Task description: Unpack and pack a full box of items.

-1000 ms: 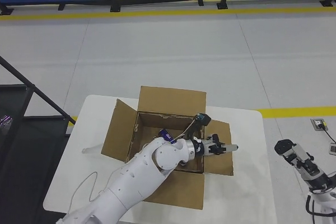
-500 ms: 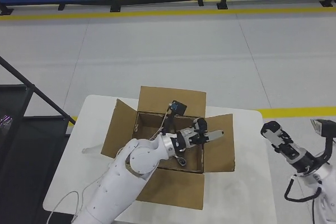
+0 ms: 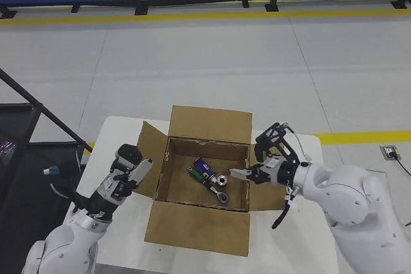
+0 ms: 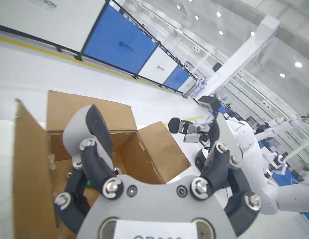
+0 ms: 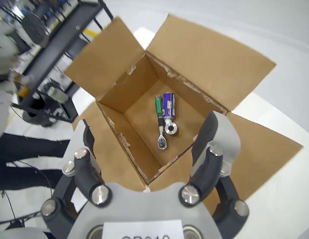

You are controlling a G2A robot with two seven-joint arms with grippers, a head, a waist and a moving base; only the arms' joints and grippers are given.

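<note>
3 items in open box [image 3: 198,231]: ratchet [image 5: 160,123], blue can [image 5: 168,105], socket [image 5: 171,128]. Left end effector [image 3: 138,168], right end effector [image 3: 240,175]: both open, empty.

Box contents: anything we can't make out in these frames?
- Left wrist view: the left hand and a flap hide most of the box floor; only a green speck shows.
- Right wrist view: the right hand covers part of the box rim.
- Top view: the round metal piece by the wrench is too small to identify.
</note>
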